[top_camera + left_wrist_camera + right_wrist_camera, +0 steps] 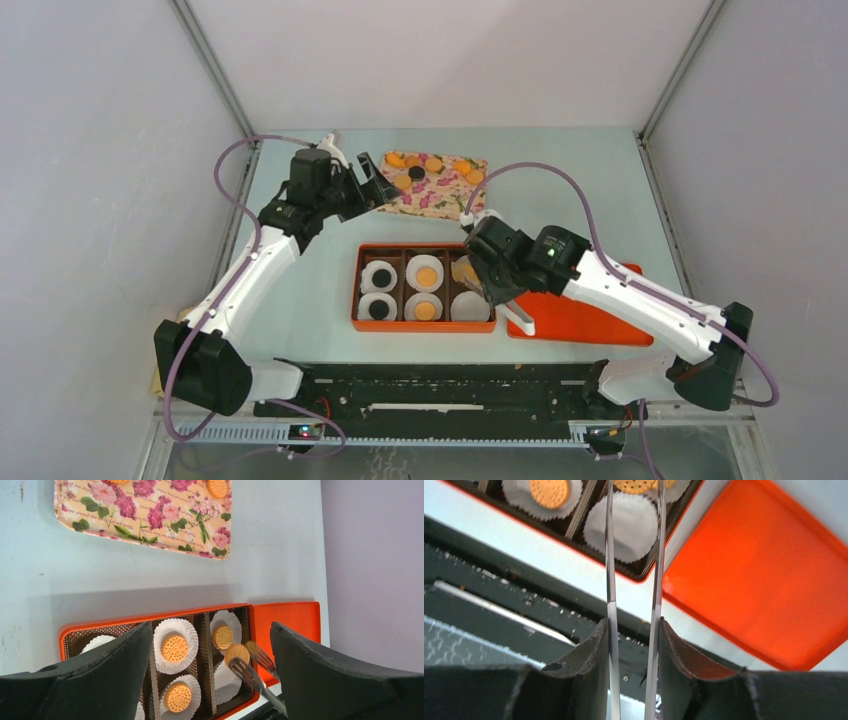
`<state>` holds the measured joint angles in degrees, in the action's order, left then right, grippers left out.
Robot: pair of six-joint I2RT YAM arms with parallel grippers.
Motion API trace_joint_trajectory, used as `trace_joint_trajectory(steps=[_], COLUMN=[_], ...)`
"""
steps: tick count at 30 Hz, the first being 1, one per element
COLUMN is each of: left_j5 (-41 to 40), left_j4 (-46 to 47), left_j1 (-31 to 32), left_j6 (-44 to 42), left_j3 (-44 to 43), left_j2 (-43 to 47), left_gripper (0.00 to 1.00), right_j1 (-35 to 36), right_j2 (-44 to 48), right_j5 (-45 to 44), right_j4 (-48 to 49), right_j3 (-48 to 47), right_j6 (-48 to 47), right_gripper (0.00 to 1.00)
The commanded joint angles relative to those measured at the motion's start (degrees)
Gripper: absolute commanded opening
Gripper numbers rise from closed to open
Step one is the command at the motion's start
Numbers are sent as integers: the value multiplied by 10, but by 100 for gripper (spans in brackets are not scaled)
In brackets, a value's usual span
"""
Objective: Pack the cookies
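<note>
An orange box (358, 290) holds six white liners. Two hold black cookies (378, 276) and three hold orange cookies (425, 274). My right gripper (497, 287) is shut on metal tongs (611, 580), which pinch an orange cookie (236, 653) over the box's right column. It hangs between a liner with a cookie (222, 637) and an empty liner (629, 525). In the right wrist view the right gripper (633, 625) shows the tong blades pressed between its fingers. My left gripper (375, 190) is open and empty beside the floral tray (440, 195); it also shows in the left wrist view (210, 630).
The floral tray at the back holds several orange cookies (434, 164) and one black cookie (416, 174). The orange lid (585, 318) lies flat right of the box. A black rail (440, 390) runs along the near edge. Grey walls close in both sides.
</note>
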<state>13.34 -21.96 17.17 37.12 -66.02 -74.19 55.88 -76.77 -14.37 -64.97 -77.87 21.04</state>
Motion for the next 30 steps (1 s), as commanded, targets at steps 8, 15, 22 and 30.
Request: trace_joint_trajectory(steps=[8, 15, 22, 30], left_j5=[8, 7, 8, 16], left_j4=[18, 21, 23, 23], left_j1=[17, 18, 18, 18], left_j6=[6, 3, 0, -1], left_j3=[0, 8, 8, 6], left_j2=[6, 17, 19, 12], left_gripper=[92, 92, 92, 92], right_j1=[117, 129, 127, 126], right_j2=[34, 22, 4, 14], right_j5=[-2, -33, -41, -60], right_j4=[-74, -89, -70, -73], right_j3=[27, 36, 38, 39], right_j6=[145, 167, 154, 164], right_gripper=[15, 15, 19, 62])
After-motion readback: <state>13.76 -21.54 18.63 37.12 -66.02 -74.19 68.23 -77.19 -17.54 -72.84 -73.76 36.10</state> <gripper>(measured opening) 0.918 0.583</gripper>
